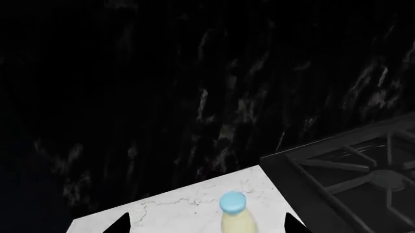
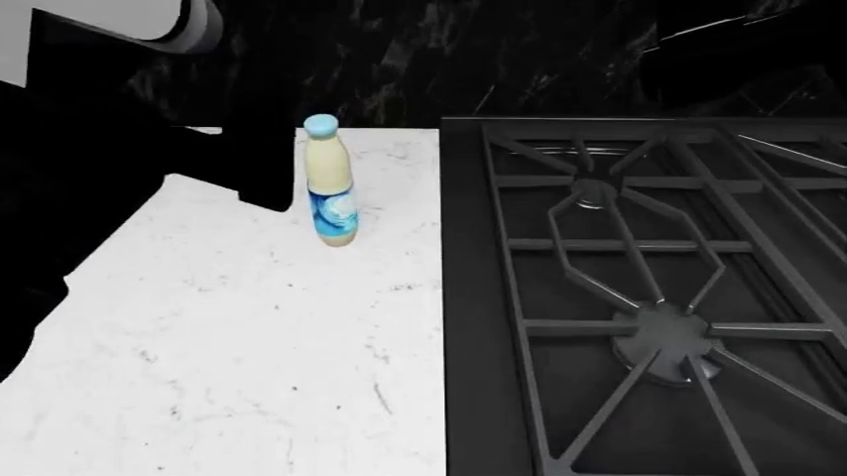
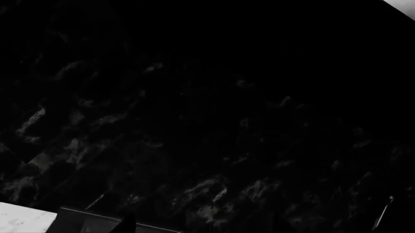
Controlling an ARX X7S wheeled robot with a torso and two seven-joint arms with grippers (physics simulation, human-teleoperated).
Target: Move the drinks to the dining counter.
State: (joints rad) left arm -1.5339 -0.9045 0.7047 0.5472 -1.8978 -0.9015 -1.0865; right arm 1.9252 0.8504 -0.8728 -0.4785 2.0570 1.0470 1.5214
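Left hand (image 1: 204,224) open, still short of cream bottle (image 2: 329,180), near the stove (image 2: 636,297) edge.

My left arm (image 2: 119,129) reaches forward from the left of the head view as a broad black mass, its front end squared off. In my left wrist view only two dark fingertips (image 1: 120,224) of my left claw (image 1: 207,224) show at the frame's edge; they stand well apart, so the jaws are spread wide and grip nothing. My right arm shows as a dark shape at the top right corner of the head view. In my right wrist view two dark tips (image 3: 124,224) of my right claw poke into the frame, well apart, so its jaws are open.
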